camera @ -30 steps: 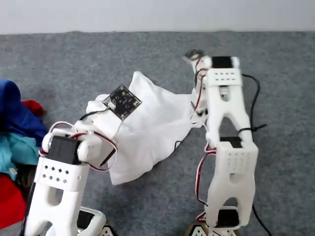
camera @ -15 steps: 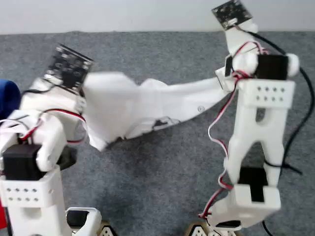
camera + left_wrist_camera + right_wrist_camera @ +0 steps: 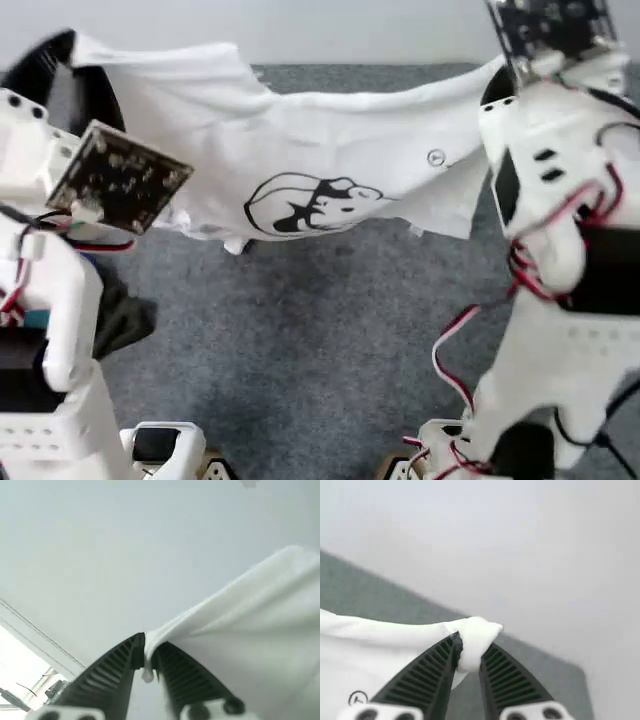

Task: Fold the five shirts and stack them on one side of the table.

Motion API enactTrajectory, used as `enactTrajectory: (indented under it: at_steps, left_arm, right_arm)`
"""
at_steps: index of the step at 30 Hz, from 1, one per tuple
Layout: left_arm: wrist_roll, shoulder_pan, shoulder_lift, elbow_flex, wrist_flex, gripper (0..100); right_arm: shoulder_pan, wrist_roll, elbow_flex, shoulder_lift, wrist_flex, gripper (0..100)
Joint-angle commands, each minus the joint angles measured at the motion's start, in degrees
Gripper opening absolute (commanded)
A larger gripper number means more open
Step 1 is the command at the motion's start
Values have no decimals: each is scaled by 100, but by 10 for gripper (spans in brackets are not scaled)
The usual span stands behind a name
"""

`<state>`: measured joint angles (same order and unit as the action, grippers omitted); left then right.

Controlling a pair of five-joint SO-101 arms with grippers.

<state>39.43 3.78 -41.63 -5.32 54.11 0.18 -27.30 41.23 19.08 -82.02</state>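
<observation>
- white shirt (image 3: 330, 150) w/ black print (image 3: 315, 203) hangs spread in the air betw. the 2 arms, above the grey surface (image 3: 300, 360)
- left hand (image 3: 148, 652) clenched on one shirt edge, cloth pinched betw. its black fingers (image 3: 112, 672)
- right hand (image 3: 470, 647) clenched on a bunched bit at the opp. end
- print side faces up; lower hem sags mid-span

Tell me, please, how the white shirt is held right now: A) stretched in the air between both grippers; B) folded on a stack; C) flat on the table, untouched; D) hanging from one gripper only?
A: the white shirt spans the gap, pinched in the fingers of the left gripper and the right gripper.
</observation>
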Motion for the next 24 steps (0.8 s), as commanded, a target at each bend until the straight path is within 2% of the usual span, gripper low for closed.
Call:
enactTrajectory:
  at_steps: [1,5,10,18,21,24]
  left_arm:
    - [396,53,-88,-444,-492,14]
    - [738,53,-105,-848,-703,14]
    - [800,70,-105,-1525,-862,14]
    - [800,97,-132,-2422,-818,14]
    - [800,105,-132,-2571,-791,14]
    - [967,105,-114,-2571,-281,14]
  right_arm:
    - [84,-132,246,488,347,10]
    - [92,-396,246,919,382,10]
    - [119,-396,246,1499,321,10]
    - [884,-413,246,2352,277,10]
    - [945,-818,229,2580,-92,10]
    - [963,-1152,211,2571,-734,10]
